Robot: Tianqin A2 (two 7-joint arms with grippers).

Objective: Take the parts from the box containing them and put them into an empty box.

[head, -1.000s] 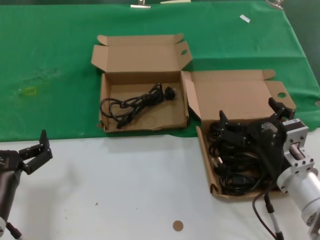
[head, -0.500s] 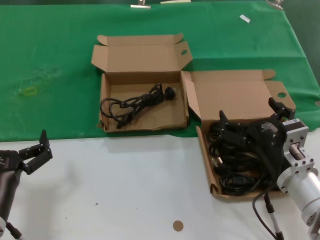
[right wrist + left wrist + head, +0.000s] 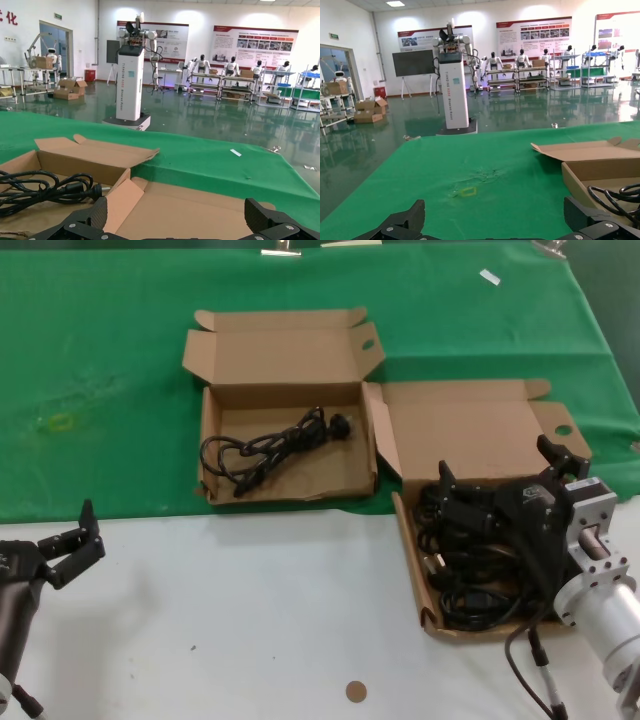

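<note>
Head view: parts [image 3: 470, 575] beneath right gripper [image 3: 498, 478].

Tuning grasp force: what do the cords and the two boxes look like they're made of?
Cords: black, matte, flexible loops with moulded plugs, likely rubber or PVC jacket; one more lies in the left box. Both boxes, including the right box: brown, unprinted cardboard with folded flaps and tabs, probably corrugated. The right tool is open over the pile; the left tool is open, idle.
</note>
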